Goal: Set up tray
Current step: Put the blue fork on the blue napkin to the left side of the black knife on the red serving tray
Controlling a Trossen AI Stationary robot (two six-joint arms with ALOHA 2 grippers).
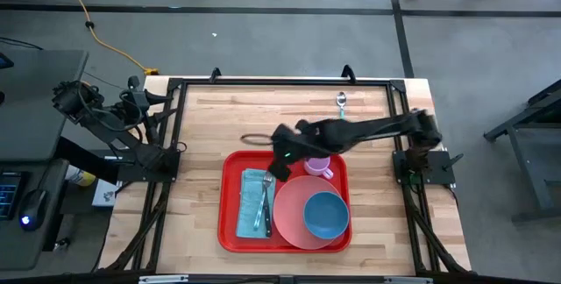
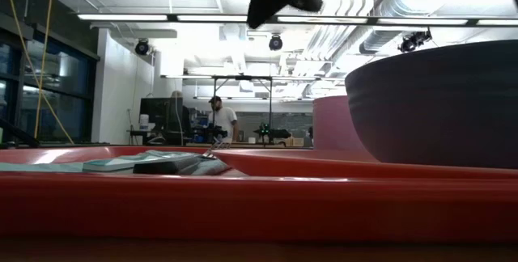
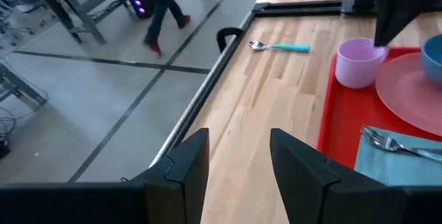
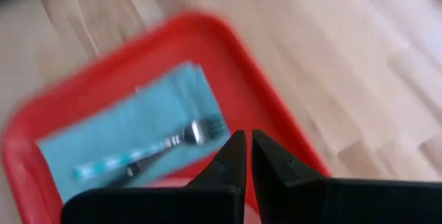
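Note:
The red tray [image 1: 230,223] lies on the table's near middle. It holds a teal napkin [image 1: 251,203] with a fork [image 1: 266,198], a round pink plate [image 1: 289,214] bearing a blue bowl [image 1: 326,214], and a pink cup [image 1: 319,167]. My right gripper [image 1: 282,159] hovers over the tray's far edge. In its wrist view its fingers [image 4: 247,151] are shut on nothing, above the tray's rim [image 4: 273,124], with the fork [image 4: 162,143] on the napkin beyond. My left gripper [image 3: 238,155] is open and waits at the table's left far corner.
A teal-handled spoon [image 1: 341,102] lies on the wood near the far edge, also in the left wrist view [image 3: 280,46]. A thin dark loop [image 1: 254,138] hangs from my right gripper. A black frame rail [image 1: 280,81] borders the table. People stand in the room behind [image 2: 217,120].

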